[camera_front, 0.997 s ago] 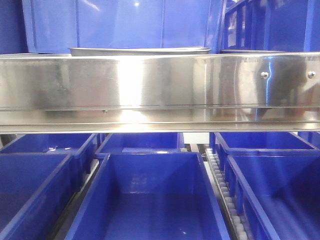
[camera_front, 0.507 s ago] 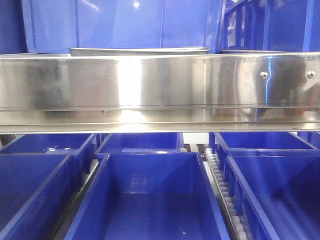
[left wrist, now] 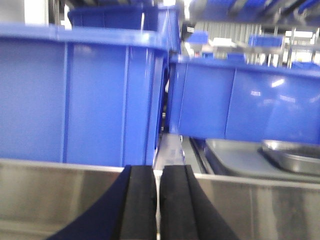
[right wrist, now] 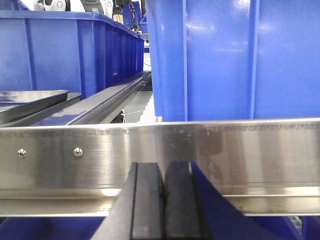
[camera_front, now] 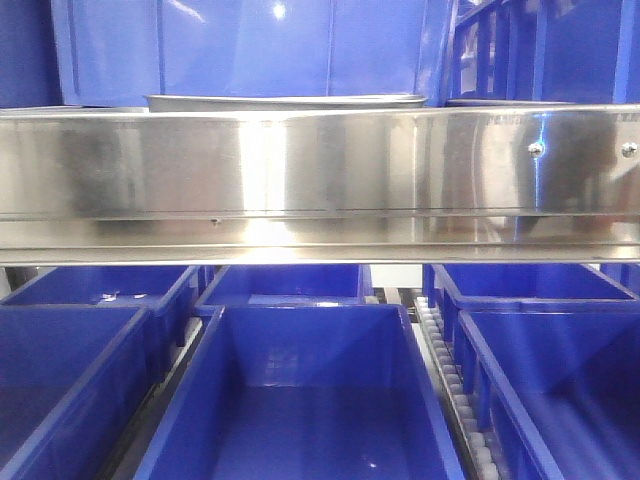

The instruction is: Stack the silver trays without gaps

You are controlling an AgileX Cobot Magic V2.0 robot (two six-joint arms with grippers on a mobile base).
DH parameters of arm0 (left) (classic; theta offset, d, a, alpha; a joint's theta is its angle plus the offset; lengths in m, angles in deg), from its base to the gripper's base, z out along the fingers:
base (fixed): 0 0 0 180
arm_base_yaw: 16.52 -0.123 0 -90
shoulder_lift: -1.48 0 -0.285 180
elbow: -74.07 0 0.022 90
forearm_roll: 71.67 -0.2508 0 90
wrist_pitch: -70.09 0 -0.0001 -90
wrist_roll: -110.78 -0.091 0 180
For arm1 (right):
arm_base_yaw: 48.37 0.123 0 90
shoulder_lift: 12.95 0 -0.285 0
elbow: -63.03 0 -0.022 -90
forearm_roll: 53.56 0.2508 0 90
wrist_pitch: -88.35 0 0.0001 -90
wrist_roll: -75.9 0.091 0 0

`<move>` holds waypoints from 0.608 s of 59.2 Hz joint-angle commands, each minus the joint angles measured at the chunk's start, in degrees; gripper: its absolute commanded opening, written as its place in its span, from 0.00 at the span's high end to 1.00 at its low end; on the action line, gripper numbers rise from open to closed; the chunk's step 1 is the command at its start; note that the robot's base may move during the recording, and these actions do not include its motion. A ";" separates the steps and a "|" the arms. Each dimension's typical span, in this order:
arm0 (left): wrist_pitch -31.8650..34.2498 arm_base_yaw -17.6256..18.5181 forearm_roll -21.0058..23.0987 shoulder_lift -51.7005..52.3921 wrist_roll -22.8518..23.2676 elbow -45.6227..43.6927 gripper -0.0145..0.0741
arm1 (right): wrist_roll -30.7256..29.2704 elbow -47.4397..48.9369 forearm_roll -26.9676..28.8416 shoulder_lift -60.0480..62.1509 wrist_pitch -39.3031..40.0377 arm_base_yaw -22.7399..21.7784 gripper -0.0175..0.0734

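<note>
In the front view, you see open blue bins (camera_front: pixel 310 390) nearest the camera, below a long brushed-steel band (camera_front: pixel 320 180) with rivets that runs across the full width. Behind the top edge of that band, the rim of a silver tray (camera_front: pixel 285 101) shows as a thin grey strip, roughly centred and slightly left, with tall blue bin walls (camera_front: pixel 250 45) standing behind it. In the left wrist view, the left gripper (left wrist: pixel 158 200) sits at the bottom edge with its two black fingers (left wrist: pixel 140 200) pressed together, nothing held between them, directly in front of the steel band (left wrist: pixel 60 195). Beyond the band, to the right, you find the silver trays (left wrist: pixel 295 157): a shiny rounded pan lies on or in a flatter grey tray (left wrist: pixel 235 157); you cannot tell whether it is fully seated. Large blue bins (left wrist: pixel 75 100) stand further back on the left and centre. In the right wrist view, the right gripper (right wrist: pixel 164 200) likewise has its black fingers (right wrist: pixel 147 200) closed against each other and empty, just in front of the riveted band (right wrist: pixel 240 150). Past the band, at the far left, a silver tray rim (right wrist: pixel 30 102) lies beside a grey rail (right wrist: pixel 105 102), with blue bins (right wrist: pixel 240 55) rising behind
</note>
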 commanded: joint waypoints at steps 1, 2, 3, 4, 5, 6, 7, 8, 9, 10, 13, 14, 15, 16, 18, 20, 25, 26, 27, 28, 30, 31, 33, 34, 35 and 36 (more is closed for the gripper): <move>-0.72 -0.10 -0.28 0.33 0.46 -0.09 0.82 | 0.08 -0.02 -0.61 0.41 1.78 0.06 0.90; -0.72 -0.10 -0.28 0.33 0.46 -0.09 0.82 | 0.08 -0.02 -0.61 0.41 1.78 0.06 0.90; -0.83 -0.10 -0.28 0.33 0.46 -0.09 0.82 | 0.08 -0.02 -0.61 0.41 1.78 0.06 0.90; -0.83 -0.10 -0.28 0.33 0.46 -0.09 0.82 | 0.08 -0.02 -0.61 0.41 1.78 0.06 0.90; -1.06 -0.10 -0.28 0.33 0.46 -0.09 0.82 | 0.08 -0.02 -0.61 0.41 1.78 0.06 0.90; -1.18 -0.10 -0.28 0.33 0.46 -0.09 0.82 | 0.08 -0.02 -0.61 0.41 1.78 0.06 0.90; -1.43 -0.10 -0.28 0.33 0.46 -0.09 0.82 | 0.08 -0.02 -0.61 0.41 1.78 0.06 0.90; -1.82 -0.10 -0.28 0.33 0.46 -0.09 0.82 | 0.08 -0.02 -0.61 0.41 1.78 0.06 0.90; -2.25 0.06 -0.28 0.33 0.46 -0.09 0.82 | 0.08 -0.02 -0.61 0.41 1.78 0.06 0.90; -2.59 0.04 -0.28 0.33 0.46 -0.09 0.82 | 0.08 -0.02 -0.61 0.41 1.78 0.06 0.90; -3.93 0.27 -0.28 0.33 0.46 -0.09 0.82 | 0.08 -0.02 -0.61 0.41 1.78 0.06 0.90; -4.08 0.27 -0.28 0.33 0.46 -0.09 0.82 | 0.08 -0.02 -0.61 0.41 1.78 0.06 0.90; -4.08 0.27 -0.28 0.33 0.46 -0.09 0.82 | 0.08 -0.02 -0.61 0.41 1.78 0.06 0.90; -4.22 0.27 -0.28 0.33 0.46 -0.09 0.82 | 0.08 -0.02 -0.61 0.41 1.78 0.06 0.90; -4.22 0.27 -0.28 0.33 0.46 -0.09 0.82 | 0.08 -0.02 -0.61 0.41 1.78 0.06 0.90; -3.97 0.27 -0.28 0.33 0.46 -0.09 0.82 | 0.08 -0.02 -0.61 0.41 1.78 0.06 0.90; -3.87 0.27 -0.28 0.33 0.46 -0.09 0.82 | 0.08 -0.02 -0.61 0.41 1.78 0.06 0.90; -3.87 0.27 -0.28 0.33 0.46 -0.09 0.82 | 0.08 -0.02 -0.61 0.41 1.78 0.06 0.90; -3.87 0.27 -0.28 0.33 0.46 -0.09 0.82 | 0.08 -0.02 -0.61 0.41 1.78 0.06 0.90; -3.87 0.27 -0.28 0.33 0.46 -0.09 0.82 | 0.08 -0.02 -0.61 0.41 1.78 0.06 0.90; -3.87 0.52 -0.28 0.33 0.46 -0.09 0.82 | 0.08 -0.02 -0.61 0.41 1.78 0.06 0.90; -3.87 0.52 -0.28 0.33 0.46 -0.09 0.82 | 0.08 -0.02 -0.61 0.41 1.78 0.06 0.90; -3.87 0.98 -0.28 0.33 0.46 -0.09 0.82 | 0.08 -0.02 -0.61 0.41 1.78 0.06 0.90; -3.87 1.16 -0.28 0.33 0.46 -0.09 0.82 | 0.08 -0.02 -0.61 0.41 1.78 0.06 0.90; -3.87 1.36 -0.28 0.33 0.46 -0.09 0.82 | 0.08 -0.02 -0.61 0.41 1.78 0.06 0.90; -3.87 1.67 -0.28 0.33 0.46 -0.09 0.82 | 0.08 -0.02 -0.61 0.41 1.78 0.06 0.90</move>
